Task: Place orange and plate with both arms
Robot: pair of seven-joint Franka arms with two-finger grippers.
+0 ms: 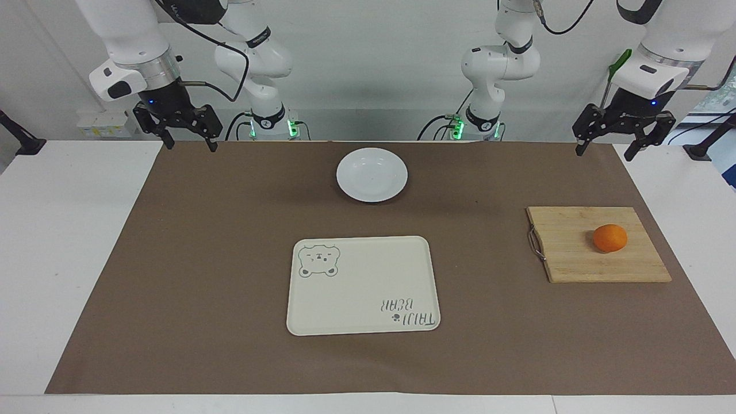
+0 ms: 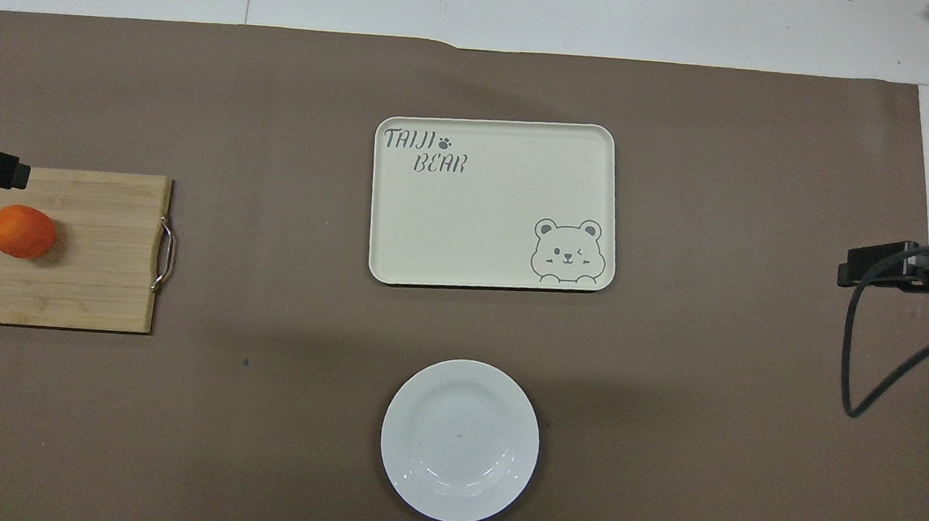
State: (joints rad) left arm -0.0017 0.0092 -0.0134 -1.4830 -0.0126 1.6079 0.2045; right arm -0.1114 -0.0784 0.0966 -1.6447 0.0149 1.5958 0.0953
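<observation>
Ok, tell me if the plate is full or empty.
Empty: the plate shows only bare white inside. The orange sits on the board.

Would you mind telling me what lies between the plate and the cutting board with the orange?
Nothing: between the plate and the cutting board there is only bare brown mat, as the overhead view shows plainly.
</observation>
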